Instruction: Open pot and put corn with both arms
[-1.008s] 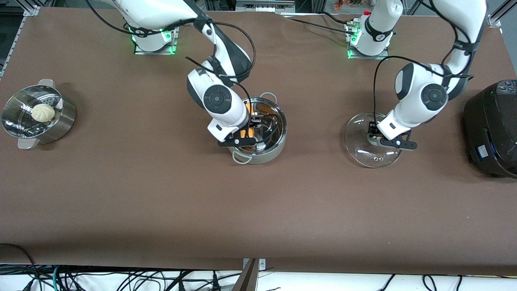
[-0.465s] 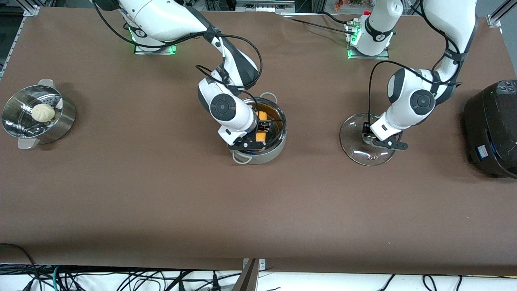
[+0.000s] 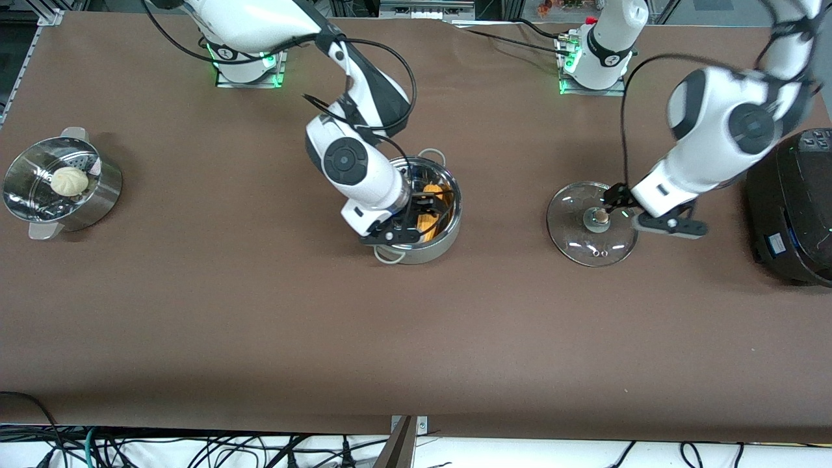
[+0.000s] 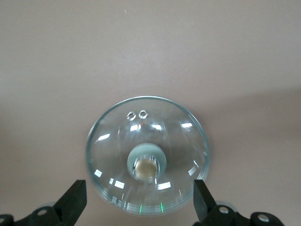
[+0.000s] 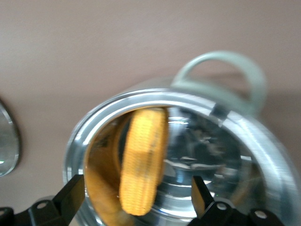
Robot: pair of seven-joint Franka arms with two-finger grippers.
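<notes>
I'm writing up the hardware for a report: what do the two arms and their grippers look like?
Both arms are glossy white with black joint covers and round black caps at the wrist joints. A thin black cable loops loosely along each forearm. The left gripper and right gripper are black, each with two flat, squared fingers. Both bases glow green.

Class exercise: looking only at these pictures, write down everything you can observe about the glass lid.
The glass lid is a round, clear dome with a plain glass rim, a pale collar and a tan knob at its centre, and two small vent holes near one edge. It lies knob up on the brown table, off the pot, between the pot and the black rice cooker. The left gripper is open above it; nothing grips it.
</notes>
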